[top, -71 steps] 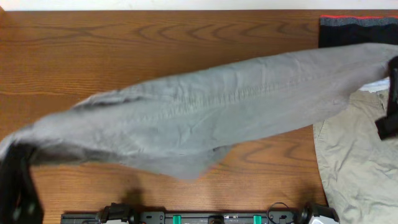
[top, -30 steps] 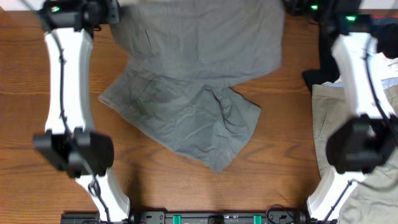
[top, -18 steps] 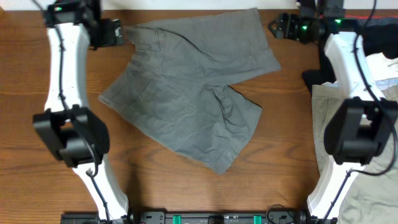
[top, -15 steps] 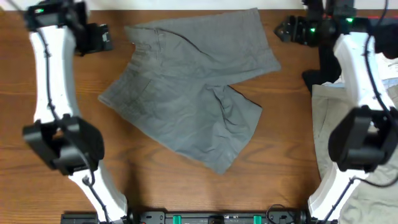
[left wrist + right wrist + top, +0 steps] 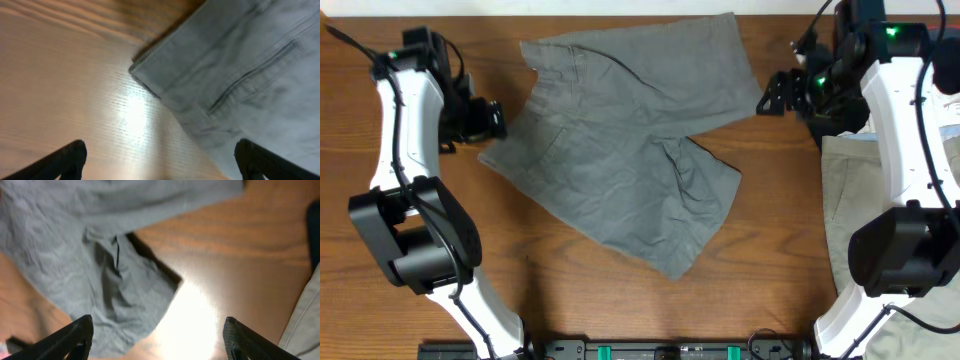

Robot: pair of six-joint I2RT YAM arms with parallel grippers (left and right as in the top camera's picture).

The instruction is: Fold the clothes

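Note:
The grey shorts [image 5: 630,150] lie spread on the wooden table, waistband toward the left and one leg reaching toward the near side. My left gripper [image 5: 492,120] hovers just off their left edge, open. In the left wrist view the left gripper [image 5: 160,165] has only bare wood between its fingers, and a corner of the shorts [image 5: 240,75] lies ahead to the right. My right gripper [image 5: 767,100] is open beside the shorts' right edge. The right wrist view shows the right gripper [image 5: 160,342] empty over the table, with the shorts [image 5: 100,255] ahead to the left.
Beige-khaki trousers [image 5: 890,230] lie at the table's right edge, and their edge shows in the right wrist view [image 5: 305,320]. A black garment [image 5: 828,128] lies partly hidden under the right arm. The arm bases stand along the near edge.
Both grippers have let go of the shorts and opened wide. The shorts settled flat, and both arms drew back from the far edge to the garment's sides.

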